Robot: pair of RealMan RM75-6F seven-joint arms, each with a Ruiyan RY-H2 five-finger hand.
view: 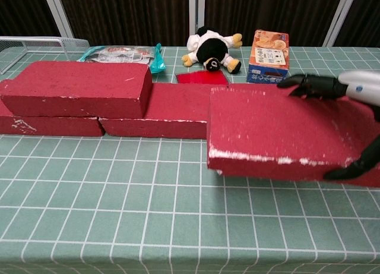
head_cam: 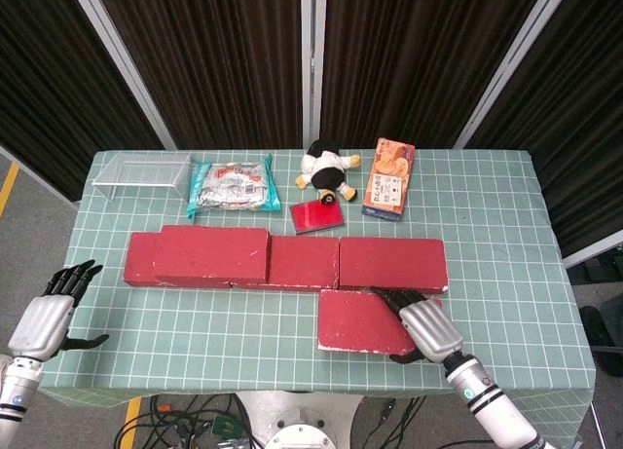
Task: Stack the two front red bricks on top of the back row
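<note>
While the left hand (head_cam: 46, 318) is idling off the table's (head_cam: 506, 235) left edge w/ fingers spread, holding nothing, the right hand (view: 350, 107) is gripping the front red brick (view: 273, 134) — lifted, just before the back row (head_cam: 292, 259).

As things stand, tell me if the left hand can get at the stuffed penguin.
Probably not. The left hand hangs open off the table's near left corner, while the stuffed penguin lies at the back, right of centre, behind the brick row. It would have to reach far across and over the stacked brick.
</note>
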